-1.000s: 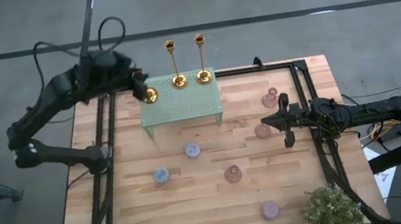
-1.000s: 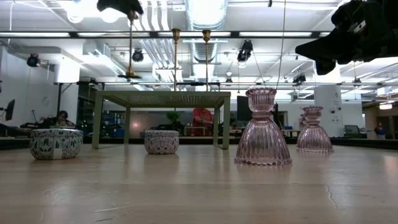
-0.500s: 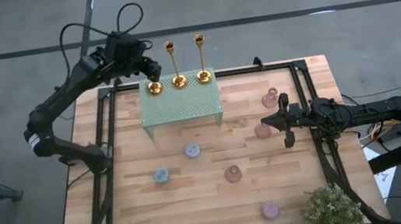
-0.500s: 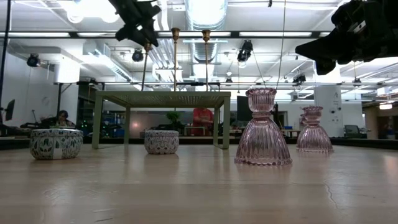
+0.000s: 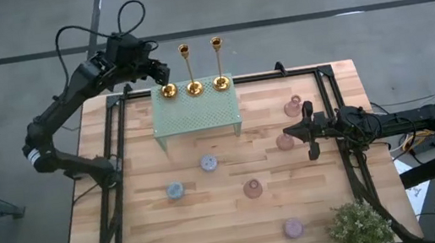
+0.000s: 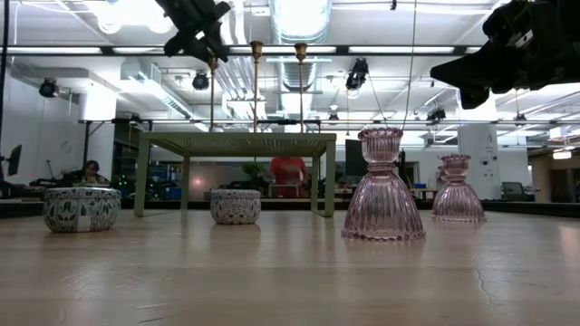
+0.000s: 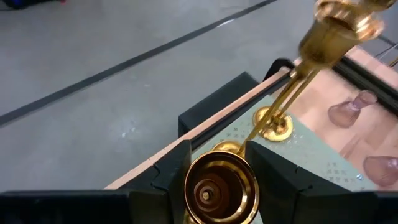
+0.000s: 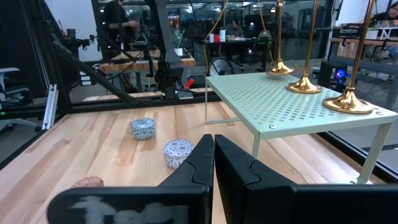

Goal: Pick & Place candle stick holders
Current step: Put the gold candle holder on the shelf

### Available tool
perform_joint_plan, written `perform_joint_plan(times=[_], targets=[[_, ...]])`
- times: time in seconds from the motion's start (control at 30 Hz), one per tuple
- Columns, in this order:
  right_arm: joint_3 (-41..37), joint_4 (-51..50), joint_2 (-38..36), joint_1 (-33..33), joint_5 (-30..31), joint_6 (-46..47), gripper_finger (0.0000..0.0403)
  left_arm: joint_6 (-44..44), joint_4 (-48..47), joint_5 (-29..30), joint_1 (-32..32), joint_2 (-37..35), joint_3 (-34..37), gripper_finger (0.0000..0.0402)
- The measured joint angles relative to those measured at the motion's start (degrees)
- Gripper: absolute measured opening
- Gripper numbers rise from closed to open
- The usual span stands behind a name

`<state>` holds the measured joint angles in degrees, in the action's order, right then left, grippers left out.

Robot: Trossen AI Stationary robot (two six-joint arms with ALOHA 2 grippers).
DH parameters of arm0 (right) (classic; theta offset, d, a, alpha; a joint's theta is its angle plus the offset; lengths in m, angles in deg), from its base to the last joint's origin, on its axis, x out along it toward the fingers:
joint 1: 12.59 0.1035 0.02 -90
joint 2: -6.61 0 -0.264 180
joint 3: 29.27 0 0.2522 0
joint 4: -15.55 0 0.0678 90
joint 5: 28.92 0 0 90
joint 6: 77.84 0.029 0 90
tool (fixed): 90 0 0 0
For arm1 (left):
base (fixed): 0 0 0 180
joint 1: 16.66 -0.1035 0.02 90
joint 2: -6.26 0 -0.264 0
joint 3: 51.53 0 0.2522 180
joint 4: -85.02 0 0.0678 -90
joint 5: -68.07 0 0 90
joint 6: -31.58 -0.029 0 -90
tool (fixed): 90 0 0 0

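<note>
Three gold candlesticks are at the far edge of the pale green rack (image 5: pixel 200 115). Two of them (image 5: pixel 193 88) (image 5: pixel 221 82) stand free on their round bases. My left gripper (image 5: pixel 154 67) is shut on the third (image 6: pixel 212 91), at the rack's far left corner. Two blue holders (image 5: pixel 209 163) (image 5: pixel 175 191), pink glass holders (image 5: pixel 292 108) (image 5: pixel 252 188) and a purplish one (image 5: pixel 292 228) stand on the table. My right gripper (image 5: pixel 288 139) hovers shut and level over the table's right side, with a pink holder (image 8: pixel 87 182) close by. My left gripper pinches the candlestick's top cup (image 7: pixel 221 186) between its two fingers. The fingers slant down from the far left. The candlestick stands upright below them, its base (image 5: pixel 168 91) at the rack's far left corner. I cannot tell whether the base bears on the rack.
A bushy plant (image 5: pixel 359 228) stands at the table's near right corner. Black frame rails run along the left (image 5: pixel 115 178) and right (image 5: pixel 351 162) sides. Bare wood lies between the holders in the table's near half.
My left gripper has carried the gold candlestick toward the table's right and far edges, from beside the rack's left edge to its far left corner. The candlestick was tilted half a second ago and is upright now. The gripper has stayed shut on it.
</note>
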<state>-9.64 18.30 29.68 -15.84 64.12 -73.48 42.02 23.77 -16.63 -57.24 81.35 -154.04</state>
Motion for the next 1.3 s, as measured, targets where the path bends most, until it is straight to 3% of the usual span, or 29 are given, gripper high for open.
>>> perform_joint_plan(times=[1.07,1.3], targets=[[0.02,0.00,0.02,-0.01,-0.02,-0.02,0.0008,0.07,-0.51,-1.38,-0.59,0.44,1.68,0.0149],[0.02,0.00,0.00,0.00,-0.02,0.04,0.0008,-0.37,-1.11,-0.25,-0.61,0.27,1.92,0.0186]])
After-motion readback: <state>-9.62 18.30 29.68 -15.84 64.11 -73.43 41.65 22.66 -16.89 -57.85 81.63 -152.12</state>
